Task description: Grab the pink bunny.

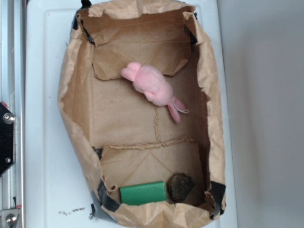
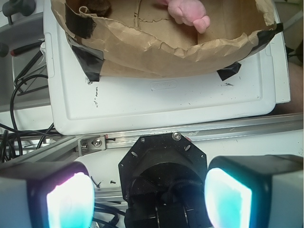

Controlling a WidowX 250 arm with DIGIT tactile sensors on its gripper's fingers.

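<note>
The pink bunny (image 1: 151,87) lies on its side on the floor of a brown paper bag (image 1: 76,123), in the bag's far half, ears toward the lower right and rounded feet toward the upper left. In the wrist view only part of the pink bunny (image 2: 187,10) shows at the top edge, inside the bag's rim. My gripper (image 2: 149,197) is open, its two glowing pads (image 2: 71,202) wide apart with nothing between them. It hangs well short of the bag, above the rail and black robot base (image 2: 161,175). The gripper does not show in the exterior view.
A green rectangular block (image 1: 142,193) and a dark brown lumpy ball (image 1: 180,185) sit at the bag's near end. The bag rests on a white tray (image 2: 166,99), its corners held by black tape (image 2: 88,61). A metal rail (image 2: 142,138) and black cables (image 2: 19,95) lie beside the tray.
</note>
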